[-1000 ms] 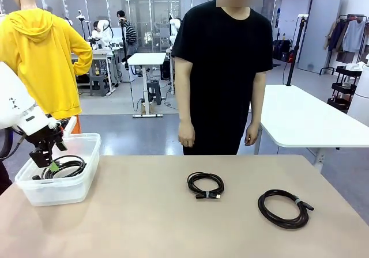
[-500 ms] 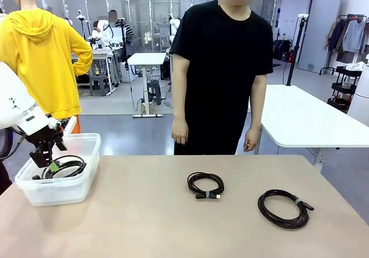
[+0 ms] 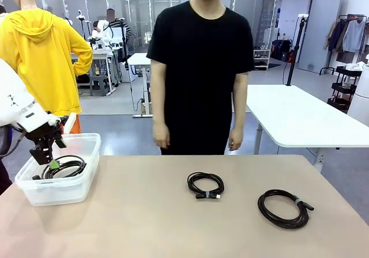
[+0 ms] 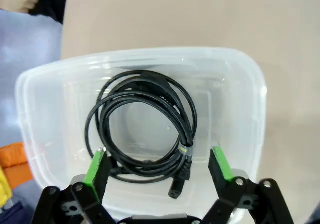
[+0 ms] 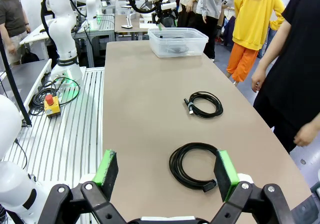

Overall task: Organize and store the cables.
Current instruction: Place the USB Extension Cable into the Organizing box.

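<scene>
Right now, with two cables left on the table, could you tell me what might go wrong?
1. The open left tool hangs above the box, clear of the stored cable; if lowered, it might snag a loop.
2. The thin cable and thick cable lie flat, so a pinch may catch one strand and uncoil them.
3. The person's hand hangs near the table's far edge, close to any reach there.

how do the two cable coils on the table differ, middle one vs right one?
The middle coil is smaller and thinner than the right coil. The middle coil lies nearer the person, the right coil nearer the robot's edge of the table. Both are black, wound round and lying flat.
</scene>
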You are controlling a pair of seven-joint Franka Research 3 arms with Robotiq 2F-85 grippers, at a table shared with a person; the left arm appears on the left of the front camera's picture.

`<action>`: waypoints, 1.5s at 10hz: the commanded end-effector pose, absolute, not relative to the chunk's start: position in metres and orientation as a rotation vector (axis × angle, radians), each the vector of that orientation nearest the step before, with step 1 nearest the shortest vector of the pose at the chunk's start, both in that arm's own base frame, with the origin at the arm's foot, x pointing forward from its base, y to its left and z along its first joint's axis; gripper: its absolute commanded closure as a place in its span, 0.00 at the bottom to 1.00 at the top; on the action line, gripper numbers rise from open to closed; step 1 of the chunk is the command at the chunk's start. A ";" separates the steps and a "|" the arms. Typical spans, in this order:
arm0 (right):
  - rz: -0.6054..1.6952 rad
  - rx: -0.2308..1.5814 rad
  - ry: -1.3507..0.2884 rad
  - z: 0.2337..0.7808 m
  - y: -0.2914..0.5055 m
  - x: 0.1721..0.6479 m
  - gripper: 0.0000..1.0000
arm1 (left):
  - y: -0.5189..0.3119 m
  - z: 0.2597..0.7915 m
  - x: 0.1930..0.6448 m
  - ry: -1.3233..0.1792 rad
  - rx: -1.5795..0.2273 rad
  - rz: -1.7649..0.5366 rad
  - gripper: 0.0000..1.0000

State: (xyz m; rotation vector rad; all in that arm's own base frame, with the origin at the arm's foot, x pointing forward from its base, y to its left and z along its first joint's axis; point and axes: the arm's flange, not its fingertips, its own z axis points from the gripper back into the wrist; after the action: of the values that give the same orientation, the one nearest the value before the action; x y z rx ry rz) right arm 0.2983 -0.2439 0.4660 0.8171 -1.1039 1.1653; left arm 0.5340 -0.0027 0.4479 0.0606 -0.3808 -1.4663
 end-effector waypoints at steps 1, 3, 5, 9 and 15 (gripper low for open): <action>1.176 0.817 -1.126 0.466 -0.243 0.298 0.01 | -0.007 0.484 0.509 -0.424 0.002 -1.352 0.00; 1.176 0.817 -1.126 0.466 -0.243 0.298 0.01 | -0.012 0.505 0.479 -0.468 -0.073 -1.300 0.00; 1.176 0.817 -1.126 0.466 -0.243 0.298 0.01 | -0.025 0.516 0.447 -0.541 -0.231 -1.207 0.00; 1.176 0.817 -1.126 0.466 -0.243 0.298 0.01 | -0.024 0.504 0.394 -0.682 -0.344 -1.132 0.00; 1.176 0.817 -1.126 0.466 -0.243 0.298 0.01 | -0.030 0.511 0.399 -0.627 -0.361 -1.156 0.00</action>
State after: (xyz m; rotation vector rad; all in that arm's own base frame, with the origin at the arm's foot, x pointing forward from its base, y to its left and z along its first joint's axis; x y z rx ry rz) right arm 0.2984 -0.2438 0.4660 0.8173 -1.1033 1.1656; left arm 0.3945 -0.0297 0.5078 -0.3618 -0.6438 -1.1515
